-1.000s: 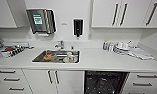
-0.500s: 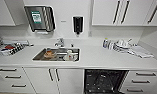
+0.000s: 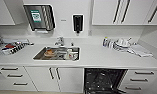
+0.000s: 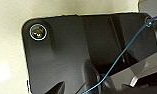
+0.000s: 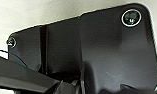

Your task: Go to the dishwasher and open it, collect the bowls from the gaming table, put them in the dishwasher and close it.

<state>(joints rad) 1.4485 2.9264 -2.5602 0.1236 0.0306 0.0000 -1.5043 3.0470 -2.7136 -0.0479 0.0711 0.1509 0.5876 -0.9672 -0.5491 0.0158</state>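
Dark under-counter dishwasher stands open below the white counter, right of the steel sink; its lower part is cut off at the near edge of the head view, and the racks inside are only a dark speckled blur. In the sink, an orange-brown item and pale cups, too blurred to name. Far right on the counter, a cluster of white dishes; far left, a dish rack with something red in it, partly cut off. On the wall, a paper towel dispenser and a black soap dispenser, white cupboards either side. Wrist views give dark robot plate over a pale surface, with a thin blue cable across the left one; fingers indistinct in both, so cannot tell whether either pincer is open, closed or holding anything
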